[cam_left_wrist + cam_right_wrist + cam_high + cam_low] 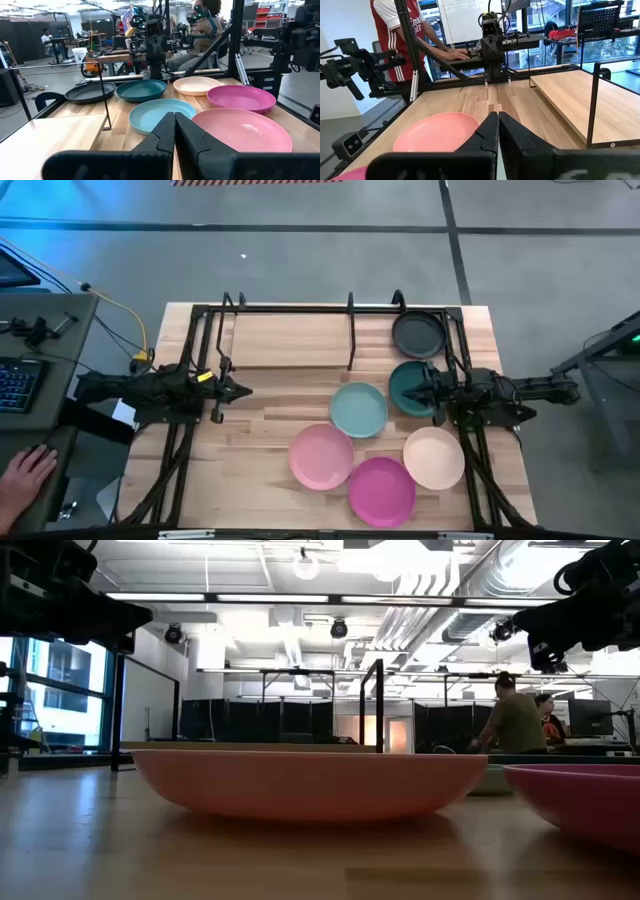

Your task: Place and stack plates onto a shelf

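Both your arms reach in level over the table, holding nothing.

Your left gripper point(240, 390) is closed tight, well apart from the plates. Your right gripper point(412, 392) is closed too, just above the dark teal plate point(405, 384). The grey plate point(417, 334) sits on the table point(290, 336) beyond it. The light teal point(358, 408), pink point(321, 455), magenta point(381, 488) and cream point(434, 458) plates lie near it on the table point(250, 470).
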